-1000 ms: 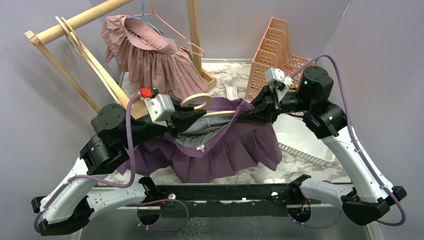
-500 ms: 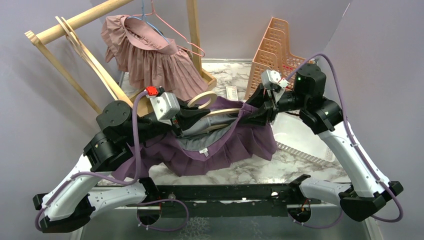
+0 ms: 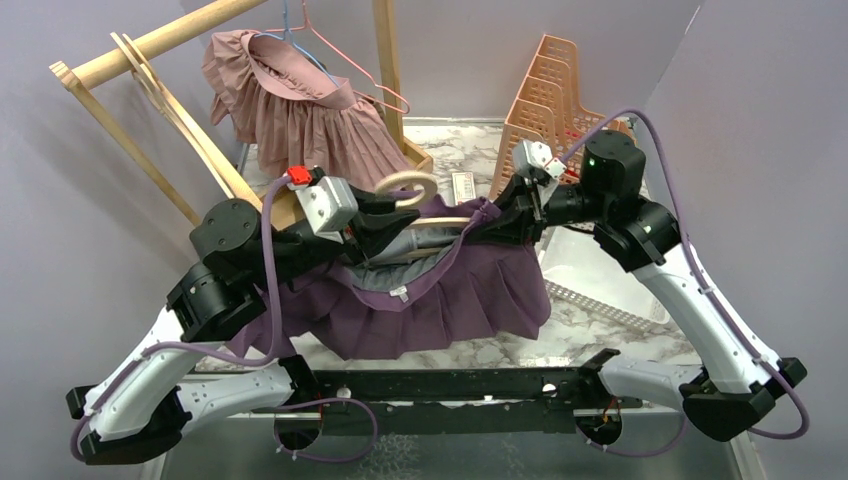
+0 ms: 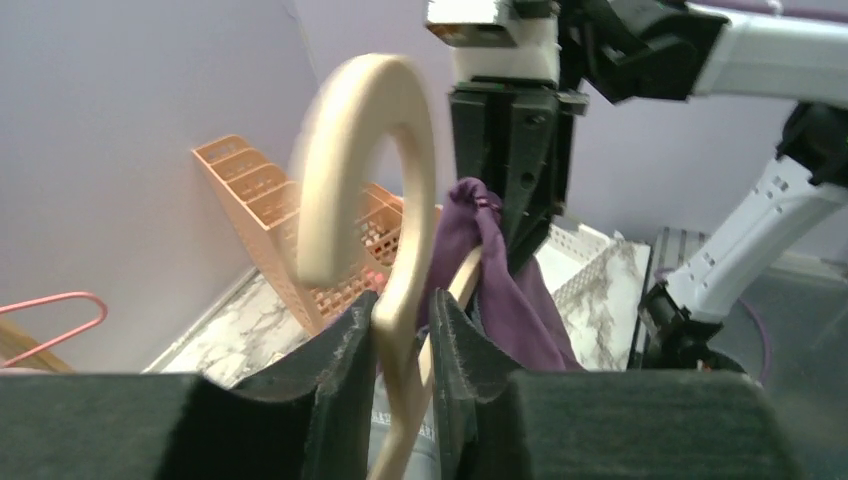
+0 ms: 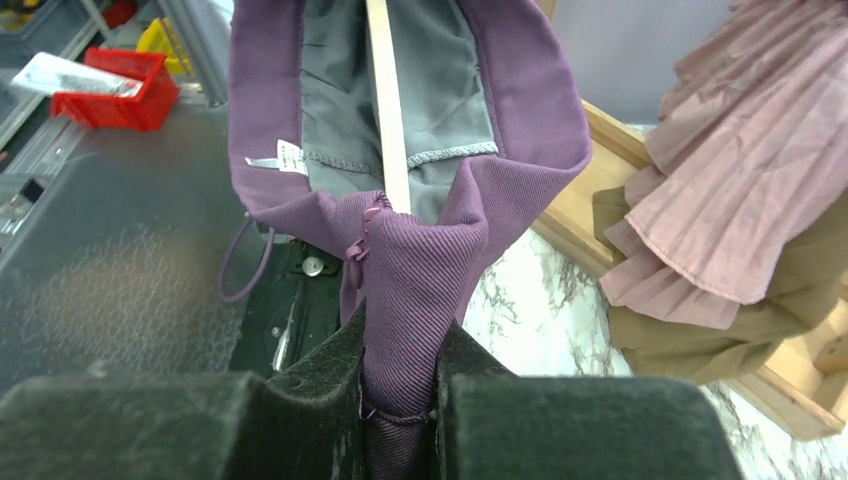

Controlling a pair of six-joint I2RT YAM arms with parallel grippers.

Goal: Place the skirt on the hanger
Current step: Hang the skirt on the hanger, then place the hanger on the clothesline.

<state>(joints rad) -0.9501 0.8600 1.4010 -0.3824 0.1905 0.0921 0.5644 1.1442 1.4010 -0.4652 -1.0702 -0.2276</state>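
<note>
Marble table (image 3: pixel 600 342), left pincer (image 4: pixel 405 310) opening around wooden hanger (image 4: pixel 350 150), right pincer (image 5: pixel 400 370) pinching purple skirt (image 5: pixel 420 260)

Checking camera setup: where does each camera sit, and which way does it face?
Top external: above, behind the bases, looking down on table, left arm, right arm, purple skirt.
Left wrist: on left arm, facing the right hand; left hand opens around the hanger.
Right wrist: on right arm, facing left; right hand pinches the waistband.
Shared: both wrist views show hanger and skirt.

Top cam looked down from high behind; wrist cams sat close-up, facing each other, sharing the skirt (image 5: pixel 420 270) and hanger (image 4: pixel 365 170).
</note>
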